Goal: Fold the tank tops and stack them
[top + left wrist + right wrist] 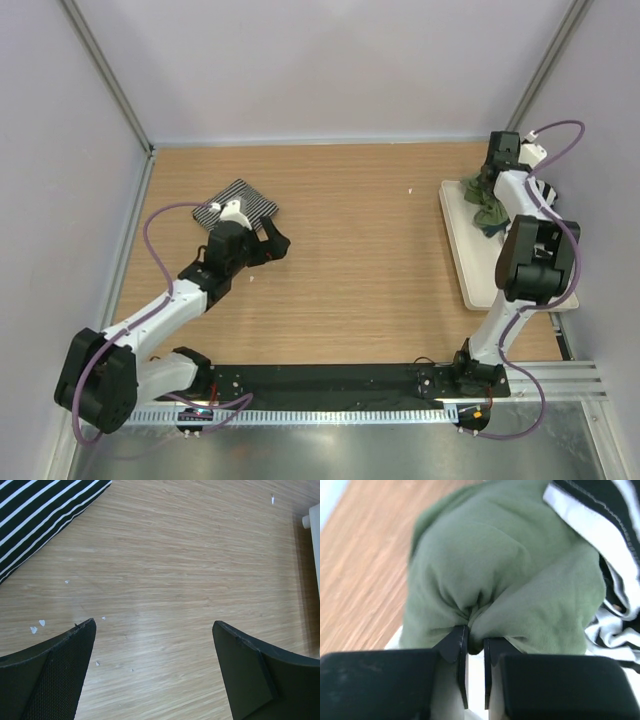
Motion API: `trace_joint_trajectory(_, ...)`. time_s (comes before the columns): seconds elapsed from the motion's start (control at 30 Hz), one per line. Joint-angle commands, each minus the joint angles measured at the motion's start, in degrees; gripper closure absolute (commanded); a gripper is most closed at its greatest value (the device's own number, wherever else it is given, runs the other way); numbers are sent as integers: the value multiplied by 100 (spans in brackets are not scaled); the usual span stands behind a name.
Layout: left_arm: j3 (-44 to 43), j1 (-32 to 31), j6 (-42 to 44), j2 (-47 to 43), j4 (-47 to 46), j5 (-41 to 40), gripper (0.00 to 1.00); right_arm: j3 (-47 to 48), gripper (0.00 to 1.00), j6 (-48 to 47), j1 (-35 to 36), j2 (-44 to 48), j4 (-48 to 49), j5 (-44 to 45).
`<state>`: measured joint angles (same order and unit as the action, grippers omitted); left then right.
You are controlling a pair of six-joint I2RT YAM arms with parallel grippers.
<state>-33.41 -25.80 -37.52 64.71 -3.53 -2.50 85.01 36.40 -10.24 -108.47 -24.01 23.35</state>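
Observation:
A folded black-and-white pinstriped tank top lies flat at the back left of the table; its corner shows in the left wrist view. My left gripper is open and empty just to its right, over bare wood. My right gripper is shut on a bunched fold of the olive green tank top, which lies on the cream tray. The broad-striped black-and-white tank top lies crumpled beside the green one, on its right in the right wrist view.
The tray stands along the right edge of the wooden table, near the right wall. Small white specks lie on the wood near my left gripper. Walls close in the left, back and right sides.

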Motion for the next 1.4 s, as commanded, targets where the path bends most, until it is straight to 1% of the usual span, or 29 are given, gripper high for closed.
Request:
trace_joint_trajectory(0.0, -87, -65, 227, 59, -376, -216, 1, 24, 99, -614, 258, 1149, 476, -22)
trace_joint_trajectory(0.03, -104, -74, 227, 86, -377, -198, 0, 172, 99, -721, 555, 1291, 441, -398)
trace_joint_trajectory(0.1, -157, -92, 254, 209, -377, -145, 0, 331, 99, -1045, 917, 1677, 388, -804)
trace_joint_trajectory(0.13, -175, -100, 262, 252, -359, -137, 0, 506, 99, -1178, 1432, 1784, 380, -1006)
trace_joint_trajectory(0.17, -210, -118, 271, 279, -359, -128, 0, 621, 99, -1266, 1637, 1889, 336, -1426)
trace_joint_trajectory(0.23, -236, -127, 289, 358, -324, -136, 0, 997, 99, -1425, 2033, 2144, 187, -1929)
trace_joint_trajectory(0.27, -245, -127, 298, 358, -315, -145, 0, 1139, 99, -1443, 2296, 2224, 134, -2618)
trace_joint_trajectory(0.3, -236, -127, 298, 358, -315, -154, 1, 1271, 99, -1443, 2377, 2311, 73, -2799)
trace_joint_trajectory(0.37, -236, -127, 289, 341, -306, -163, 0, 1509, 99, -1356, 2421, 2645, 107, -3081)
trace_joint_trajectory(0.4, -236, -127, 289, 332, -306, -180, 1, 1536, 99, -1364, 2430, 2777, 211, -3065)
trace_joint_trajectory(0.43, -245, -127, 289, 315, -289, -189, 0, 1545, 99, -1347, 2430, 2943, 247, -2978)
trace_joint_trajectory(0.47, -228, -127, 289, 297, -280, -207, 0, 1519, 99, -1338, 2430, 3197, 274, -2594)
trace_joint_trajectory(0.5, -228, -127, 289, 262, -271, -224, 1, 1423, 96, -1320, 2422, 3322, 257, -2451)
trace_joint_trajectory(0.53, -228, -127, 280, 236, -262, -250, 0, 1361, 71, -1329, 2421, 3384, 222, -2406)
trace_joint_trajectory(0.57, -219, -127, 280, 227, -254, -268, 0, 1308, 44, -1355, 2430, 3428, 143, -2414)
trace_joint_trajectory(0.6, -219, -127, 280, 200, -236, -320, 0, 1177, 15, -1407, 2430, 3420, -136, -2693)
trace_joint_trajectory(0.63, -210, -127, 280, 174, -218, -338, 1, 1089, 1, -1530, 2422, 3402, -278, -2861)
trace_joint_trajectory(0.67, -201, -127, 280, 165, -210, -365, 1, 975, 0, -1540, 2421, 3402, -549, -2941)
trace_joint_trajectory(0.7, -192, -127, 280, 148, -218, -417, 1, 591, 0, -1505, 2430, 3428, -622, -2898)
trace_joint_trajectory(0.73, -192, -127, 289, 182, -210, -435, 0, 326, 3, -1478, 2422, 3507, -622, -2907)
trace_joint_trajectory(0.77, -201, -127, 298, 200, -201, -461, 0, 45, 5, -1443, 2430, 3699, -466, -2950)
trace_joint_trajectory(0.8, -236, -127, 298, 244, -149, -496, 0, -541, 9, -1400, 2422, 3831, -351, -2985)
trace_joint_trajectory(0.97, -508, -127, 271, 735, 255, -857, 0, -1933, 14, -1285, 2421, 4421, 80, -3179)
trace_joint_trajectory(1.07, -658, -127, 254, 990, 318, -813, 1, -2443, 15, -1320, 2421, 4448, 238, -3389)
trace_joint_trajectory(1.17, -772, -109, 210, 1210, 335, -874, 0, -2865, 16, -1320, 2465, 4247, 536, -3925)
trace_joint_trajectory(1.23, -886, -30, 52, 1395, 335, -875, 1, -2981, 16, -1337, 2727, 3904, 669, -4040)
trace_joint_trajectory(1.3, -1210, 31, -106, 1814, 616, -726, 3, -2930, 16, -1416, 3000, 3588, 538, -3664)
trace_joint_trajectory(1.37, -1466, 31, -238, 2106, 835, -629, 5, -2833, 20, -1461, 3264, 3140, 398, -3348)
